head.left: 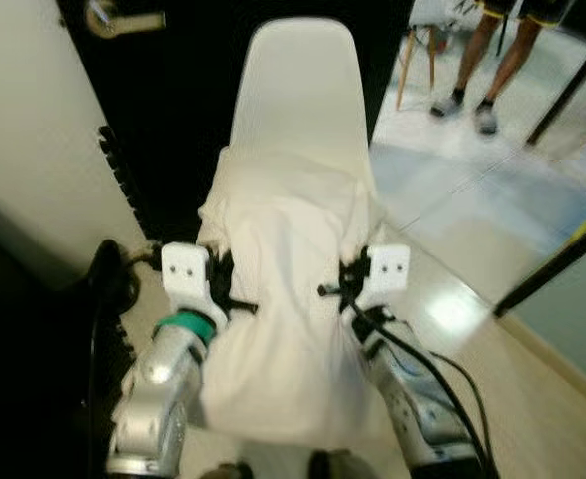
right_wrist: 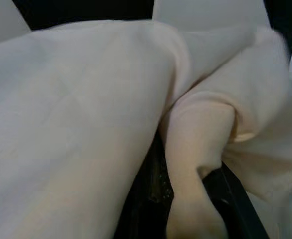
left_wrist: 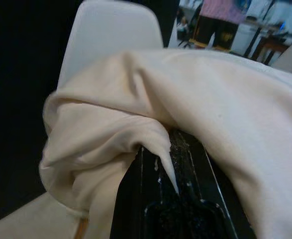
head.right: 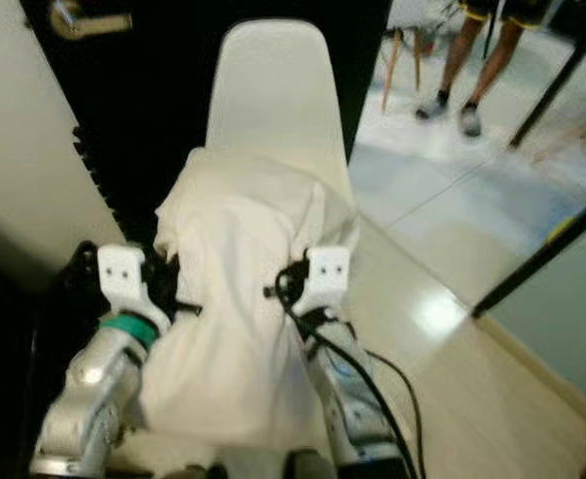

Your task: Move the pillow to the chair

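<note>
Nearest the camera, the two silver arms reach forward with a cream pillow [head.left: 285, 299] held between them. The pillow hangs lengthwise, its far end lying on the seat of the white chair [head.left: 297, 90], whose tall back rises behind it against a dark doorway. The left gripper [head.left: 228, 289] pinches the pillow's left edge, cloth bunched around its black fingers [left_wrist: 178, 169]. The right gripper [head.left: 340, 289] clamps the right edge, fabric folded over its fingers [right_wrist: 155, 184]. Far off on the tiled floor stand a person's legs [head.left: 482, 60].
</note>
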Robot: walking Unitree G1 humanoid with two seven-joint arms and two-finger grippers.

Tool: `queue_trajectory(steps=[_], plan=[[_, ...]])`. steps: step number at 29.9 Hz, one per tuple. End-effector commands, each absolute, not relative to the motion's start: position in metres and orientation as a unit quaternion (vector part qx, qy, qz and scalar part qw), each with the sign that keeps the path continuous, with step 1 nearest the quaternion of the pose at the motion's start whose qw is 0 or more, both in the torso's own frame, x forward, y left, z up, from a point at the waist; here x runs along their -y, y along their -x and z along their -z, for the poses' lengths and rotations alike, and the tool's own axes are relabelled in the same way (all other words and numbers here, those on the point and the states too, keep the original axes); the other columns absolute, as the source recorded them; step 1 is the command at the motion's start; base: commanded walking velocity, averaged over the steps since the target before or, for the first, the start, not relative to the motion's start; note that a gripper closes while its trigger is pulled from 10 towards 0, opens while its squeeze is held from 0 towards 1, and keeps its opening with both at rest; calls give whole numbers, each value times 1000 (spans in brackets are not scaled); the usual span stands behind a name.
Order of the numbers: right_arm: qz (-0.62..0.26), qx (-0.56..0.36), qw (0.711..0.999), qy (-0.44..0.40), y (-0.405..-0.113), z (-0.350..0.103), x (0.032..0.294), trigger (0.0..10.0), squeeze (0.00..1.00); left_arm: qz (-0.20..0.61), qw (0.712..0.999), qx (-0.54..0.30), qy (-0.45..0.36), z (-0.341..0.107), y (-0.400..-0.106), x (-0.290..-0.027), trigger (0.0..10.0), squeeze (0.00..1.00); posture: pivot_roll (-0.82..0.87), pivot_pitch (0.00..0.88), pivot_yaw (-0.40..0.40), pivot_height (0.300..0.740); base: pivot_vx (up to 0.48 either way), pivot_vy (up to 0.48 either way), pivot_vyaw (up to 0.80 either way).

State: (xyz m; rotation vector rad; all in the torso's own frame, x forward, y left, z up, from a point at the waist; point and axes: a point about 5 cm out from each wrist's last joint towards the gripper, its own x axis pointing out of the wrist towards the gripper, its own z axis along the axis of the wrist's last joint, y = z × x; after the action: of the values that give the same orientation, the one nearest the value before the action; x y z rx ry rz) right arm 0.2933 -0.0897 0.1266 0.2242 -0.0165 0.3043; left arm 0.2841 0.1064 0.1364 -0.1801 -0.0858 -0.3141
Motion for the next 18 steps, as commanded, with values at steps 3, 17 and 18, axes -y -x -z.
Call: queue_trajectory(steps=[3,17,18], plan=[[-197,42,972,-126,-290,-142,67,10000,0,197,975,58,88,-144,-282,-93,10000,0,-14,76,43,740,351,0,0],[-196,41,972,-124,-291,-142,67,10000,0,198,974,57,91,-144,-282,-92,10000,0,-15,77,43,740,352,0,0],[-196,41,972,-124,-291,-142,67,10000,0,198,974,57,91,-144,-282,-92,10000,0,-15,80,43,740,356,0,0]])
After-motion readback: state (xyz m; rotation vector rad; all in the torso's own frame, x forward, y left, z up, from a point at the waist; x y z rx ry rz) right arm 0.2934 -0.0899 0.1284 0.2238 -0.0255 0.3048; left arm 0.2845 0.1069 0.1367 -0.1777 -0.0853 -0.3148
